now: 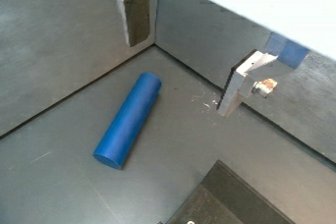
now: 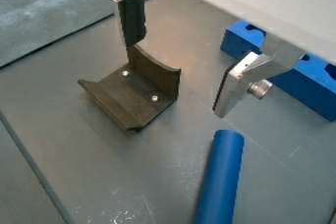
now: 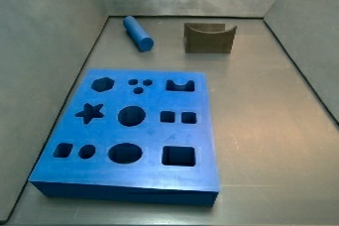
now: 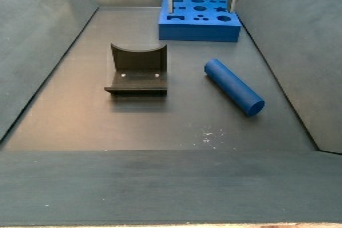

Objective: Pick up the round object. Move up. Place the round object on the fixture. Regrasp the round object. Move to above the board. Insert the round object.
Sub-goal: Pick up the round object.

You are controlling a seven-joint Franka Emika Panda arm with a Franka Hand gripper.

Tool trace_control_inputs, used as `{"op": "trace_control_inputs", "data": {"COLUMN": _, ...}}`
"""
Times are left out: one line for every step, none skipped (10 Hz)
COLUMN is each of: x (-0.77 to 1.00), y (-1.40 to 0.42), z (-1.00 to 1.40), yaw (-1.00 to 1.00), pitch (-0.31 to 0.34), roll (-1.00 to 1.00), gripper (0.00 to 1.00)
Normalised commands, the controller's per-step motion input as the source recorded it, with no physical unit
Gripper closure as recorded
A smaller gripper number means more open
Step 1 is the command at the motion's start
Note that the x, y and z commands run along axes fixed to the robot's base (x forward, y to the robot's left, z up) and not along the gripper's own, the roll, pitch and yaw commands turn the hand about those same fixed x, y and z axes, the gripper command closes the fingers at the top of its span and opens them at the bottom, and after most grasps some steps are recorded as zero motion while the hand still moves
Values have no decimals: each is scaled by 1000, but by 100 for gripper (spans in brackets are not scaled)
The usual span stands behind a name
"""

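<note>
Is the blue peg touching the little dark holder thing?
Apart. A side view shows bare grey floor between the peg and the fixture. The open gripper hangs above, holding nothing.

In a wrist view we see the round object, a plain blue cylinder peg with flat round ends, lying on its side on the dark grey floor, touching nothing else. The gripper hangs above the floor with its 2 flat silver finger plates spread wide apart and nothing between them, the peg lying off to one side. A small patch of blue shows behind 1 finger, and we cannot tell what it is.
</note>
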Motion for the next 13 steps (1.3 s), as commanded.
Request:
{"op": "trace_control_inputs", "data": {"x": 0, "y": 0, "z": -29, "yaw": 0, "pitch": 0, "roll": 0, "gripper": 0}}
{"op": "trace_control_inputs", "data": {"x": -57, "y": -29, "z": -357, "yaw": 103, "pitch": -89, "roll": -51, "gripper": 0}}
{"op": "trace_control_inputs", "data": {"x": -337, "y": -211, "z": -797, "yaw": 377, "pitch": -164, "roll": 43, "gripper": 0}}
{"op": "trace_control_inputs", "data": {"x": -363, "y": -223, "z": -794, "yaw": 654, "pitch": -193, "roll": 33, "gripper": 0}}
{"op": "trace_control_inputs", "data": {"x": -71, "y": -340, "z": -671, "yaw": 817, "pitch": -51, "roll": 83, "gripper": 0}}
{"op": "trace_control_inputs", "data": {"x": -14, "y": -400, "z": -651, "yaw": 809, "pitch": -21, "roll": 89, "gripper": 0}}
{"op": "trace_control_inputs", "data": {"x": -214, "y": -357, "z": -777, "yaw": 731, "pitch": 0, "roll": 107, "gripper": 0}}
{"op": "trace_control_inputs", "data": {"x": -326, "y": -374, "z": -871, "yaw": 626, "pitch": -19, "roll": 111, "gripper": 0}}
{"op": "trace_control_inputs", "data": {"x": -266, "y": -369, "z": -917, "yaw": 554, "pitch": -37, "roll": 46, "gripper": 0}}
{"op": "trace_control_inputs", "data": {"x": -300, "y": -300, "z": -1000, "yaw": 274, "pitch": -94, "roll": 0, "gripper": 0}}
{"op": "trace_control_inputs", "data": {"x": -257, "y": -226, "z": -934, "yaw": 134, "pitch": -137, "roll": 0, "gripper": 0}}
{"op": "trace_control_inputs", "data": {"x": -109, "y": 0, "z": -889, "yaw": -26, "pitch": -197, "roll": -16, "gripper": 0}}
{"op": "trace_control_inputs", "data": {"x": -100, "y": 17, "z": -889, "yaw": -154, "pitch": -183, "roll": -27, "gripper": 0}}
